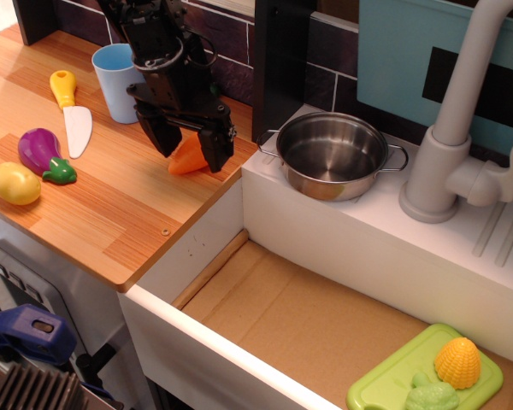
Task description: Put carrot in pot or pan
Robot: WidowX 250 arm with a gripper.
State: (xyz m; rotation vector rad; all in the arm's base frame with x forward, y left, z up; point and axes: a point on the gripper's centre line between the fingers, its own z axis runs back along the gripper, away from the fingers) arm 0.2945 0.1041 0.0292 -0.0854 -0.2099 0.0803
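The bright orange carrot lies on the wooden counter, near its right edge. My black gripper is lowered over it, open, with one finger on each side of the carrot; the fingers hide part of it. I cannot tell if the fingers touch it. The shiny steel pot with two loop handles stands empty on the white ledge to the right of the carrot.
A blue cup stands behind the gripper. A toy knife, a purple eggplant and a yellow lemon-like toy lie at the left. A grey faucet stands right of the pot. A green board holds a yellow corn-like toy.
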